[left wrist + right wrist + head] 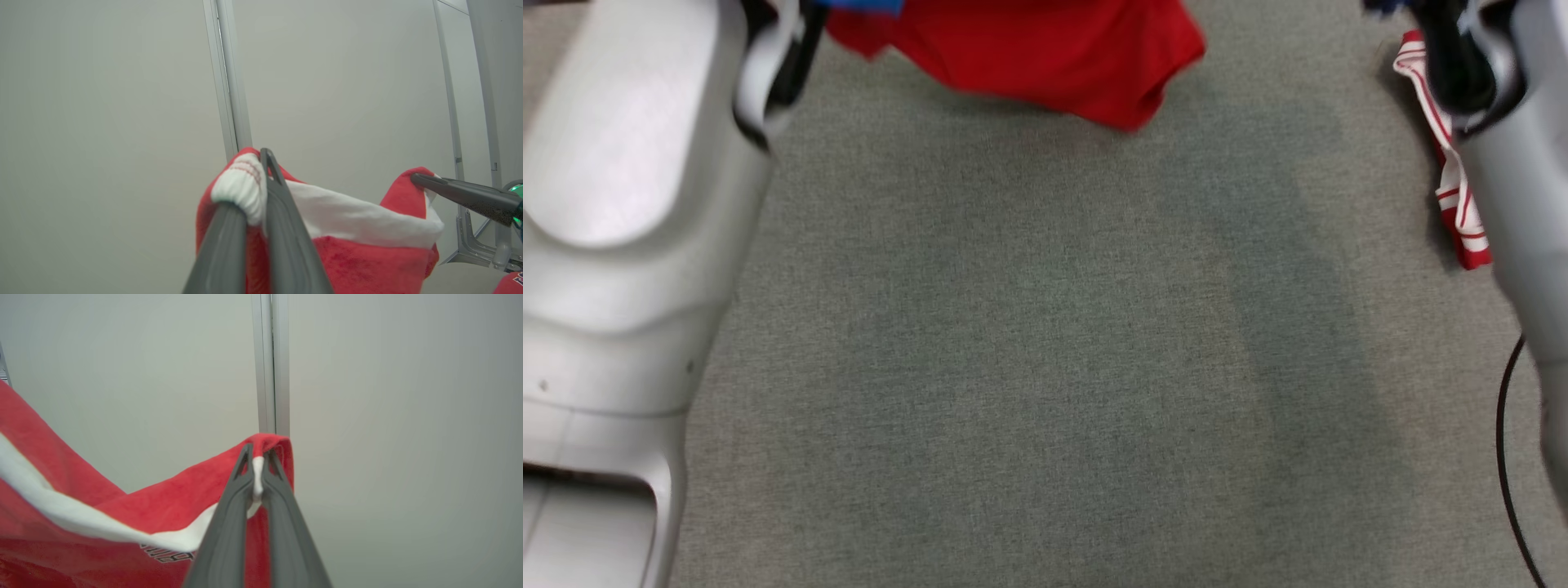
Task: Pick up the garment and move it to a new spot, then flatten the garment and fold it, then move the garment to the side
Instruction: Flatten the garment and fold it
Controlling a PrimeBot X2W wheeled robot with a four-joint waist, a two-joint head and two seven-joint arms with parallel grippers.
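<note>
The garment (1045,57) is red with a white band and some printed lettering. It hangs in the air over the far part of the grey surface, stretched between both grippers. In the left wrist view my left gripper (263,163) is shut on a bunched white and red corner of the garment (367,253). My right gripper (257,457) is shut on the other corner, with the white band pinched between its fingers. The right gripper (416,178) also shows in the left wrist view, holding the garment's far corner. Both pale forearms frame the head view.
The grey cloth-covered surface (1045,367) lies below. A red-and-white striped cloth (1450,163) lies at the right beside my right arm, and a black cable (1503,457) runs along the lower right. A pale wall with a metal post (229,81) stands ahead.
</note>
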